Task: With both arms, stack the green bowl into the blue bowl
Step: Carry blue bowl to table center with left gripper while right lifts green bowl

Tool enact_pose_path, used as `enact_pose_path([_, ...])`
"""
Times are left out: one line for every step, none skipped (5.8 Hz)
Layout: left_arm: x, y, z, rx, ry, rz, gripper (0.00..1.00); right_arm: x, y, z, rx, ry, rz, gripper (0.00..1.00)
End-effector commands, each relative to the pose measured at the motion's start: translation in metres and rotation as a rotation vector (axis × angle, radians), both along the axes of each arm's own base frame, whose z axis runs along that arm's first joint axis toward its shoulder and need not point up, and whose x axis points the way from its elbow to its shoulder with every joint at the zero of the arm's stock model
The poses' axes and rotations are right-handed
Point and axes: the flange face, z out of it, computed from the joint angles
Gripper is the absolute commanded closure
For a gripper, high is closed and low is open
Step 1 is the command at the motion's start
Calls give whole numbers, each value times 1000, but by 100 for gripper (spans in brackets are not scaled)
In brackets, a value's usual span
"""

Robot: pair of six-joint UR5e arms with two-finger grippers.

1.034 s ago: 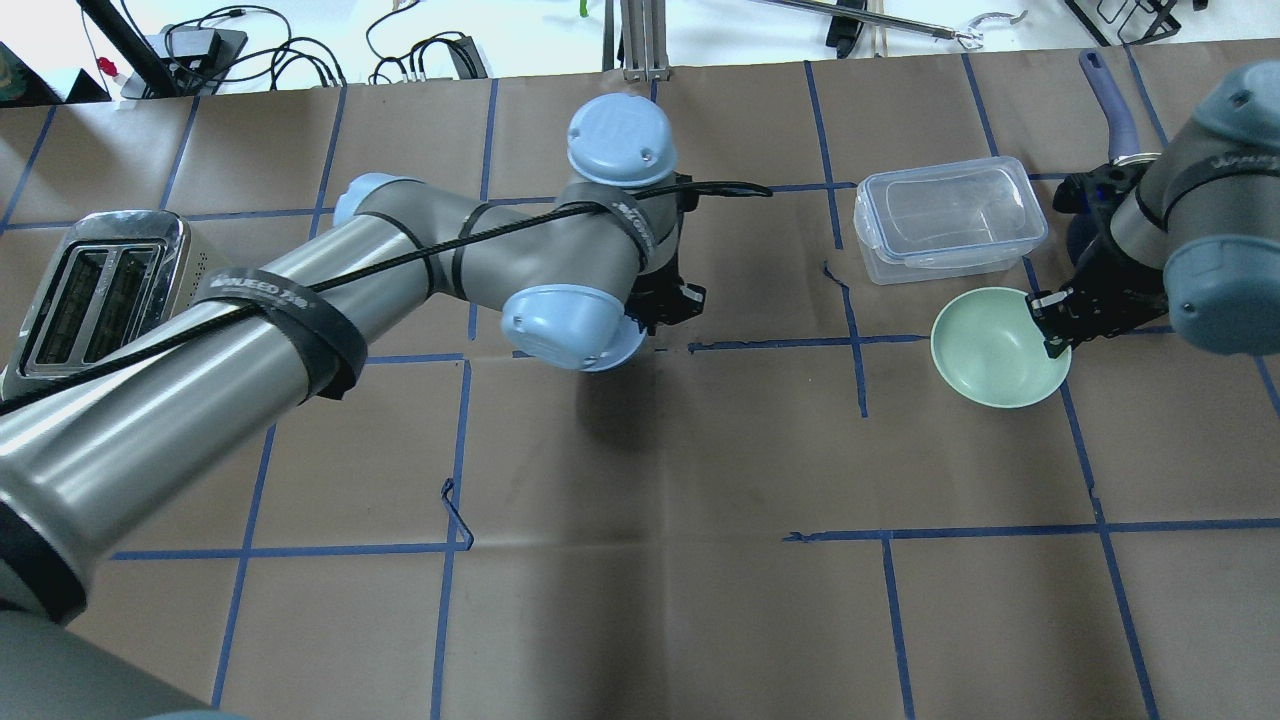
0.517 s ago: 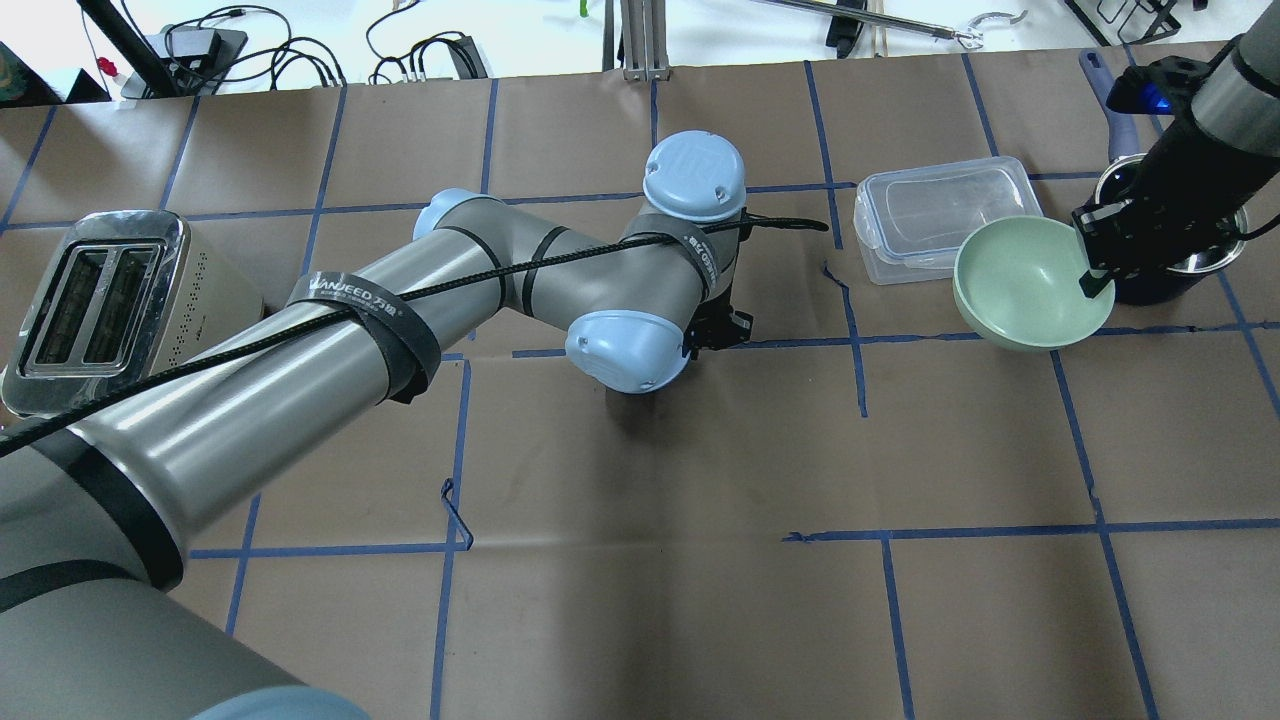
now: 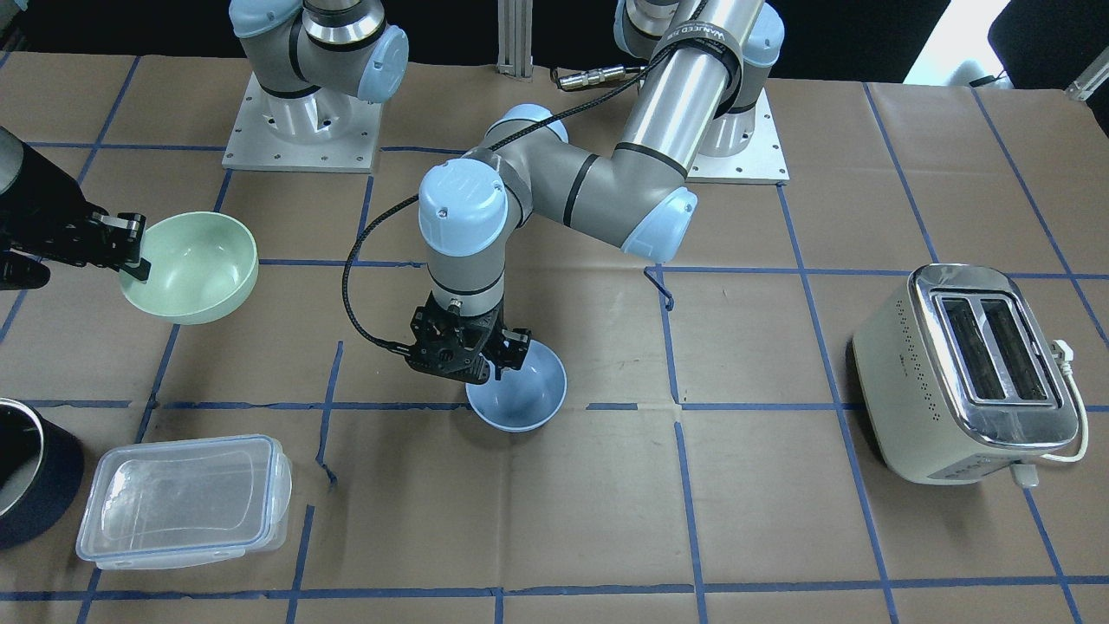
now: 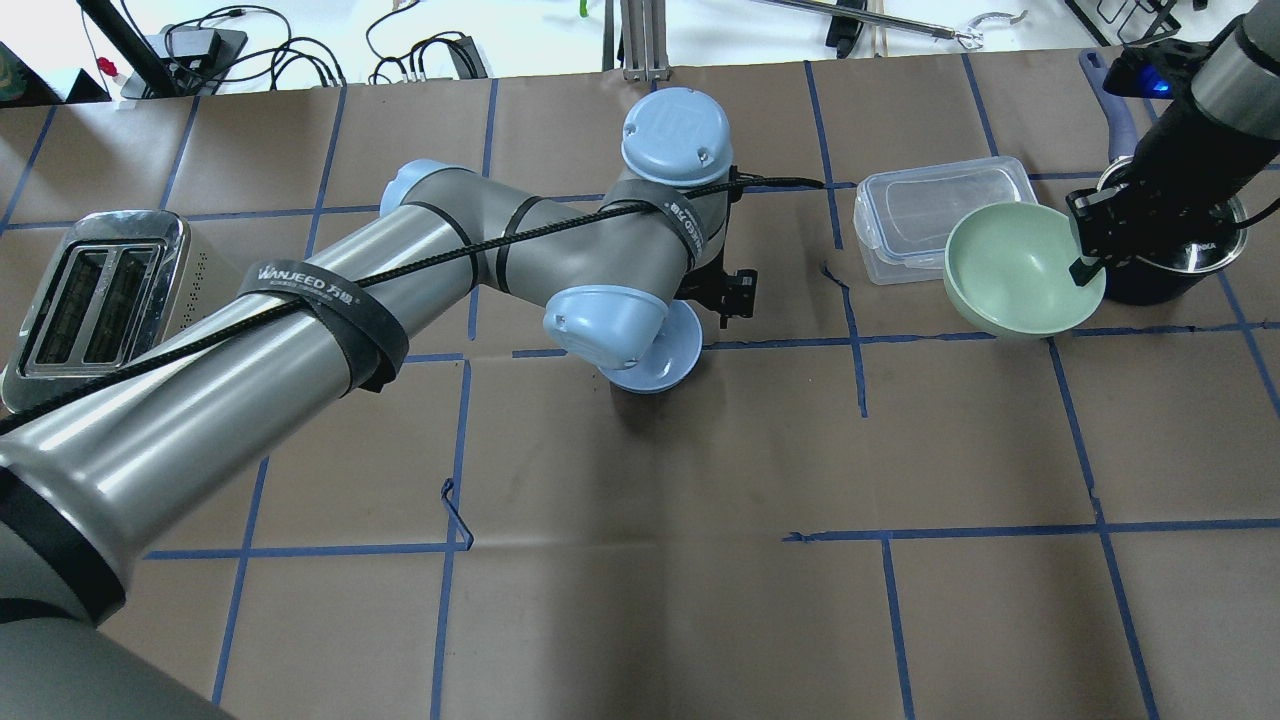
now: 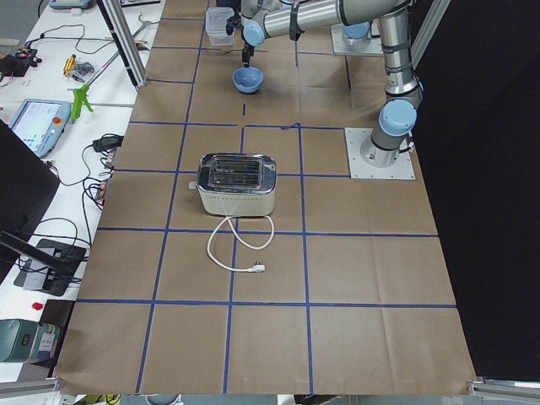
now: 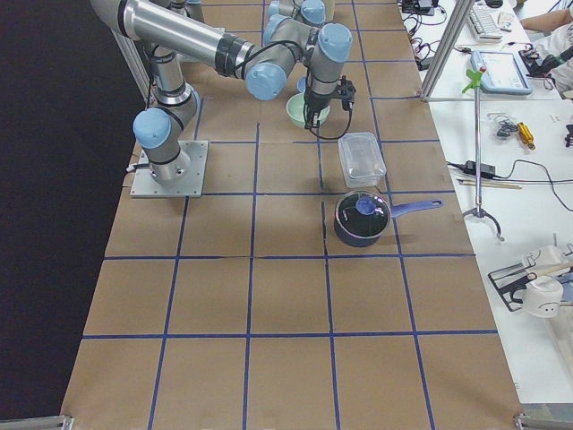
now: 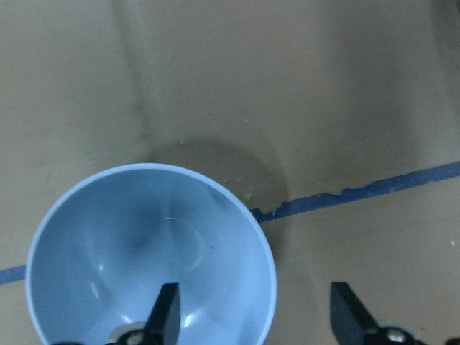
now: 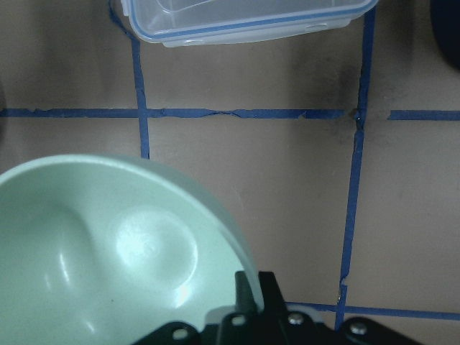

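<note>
The pale blue bowl (image 3: 524,394) sits upright on the table near the middle, and it also shows in the overhead view (image 4: 670,365) and the left wrist view (image 7: 129,244). My left gripper (image 3: 494,368) is low over it and open, both fingers higher than its rim. The mint-green bowl (image 4: 1010,270) hangs tilted above the table. My right gripper (image 4: 1085,265) is shut on its rim, which also shows in the right wrist view (image 8: 108,244).
A clear lidded container (image 4: 945,215) lies just beyond the green bowl. A dark pot (image 4: 1170,260) with a blue handle stands under the right arm. A toaster (image 4: 95,290) stands at the far left.
My right gripper has lifted the green bowl off the table and carried it back toward the container. My left arm has risen a little, and the blue bowl now shows beneath its wrist.
</note>
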Motion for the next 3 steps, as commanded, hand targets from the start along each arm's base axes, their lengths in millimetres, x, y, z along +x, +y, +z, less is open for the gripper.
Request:
enact_pose_path([66, 9, 80, 44, -24, 19, 2, 46, -17, -19, 1, 17, -19, 94])
enact_pose_path([113, 23, 122, 94, -38, 11, 2, 91, -23, -29, 6, 11, -52, 94])
enact_pose_path([143, 40, 157, 103, -41, 42, 2, 145, -27, -40, 1, -17, -129, 94])
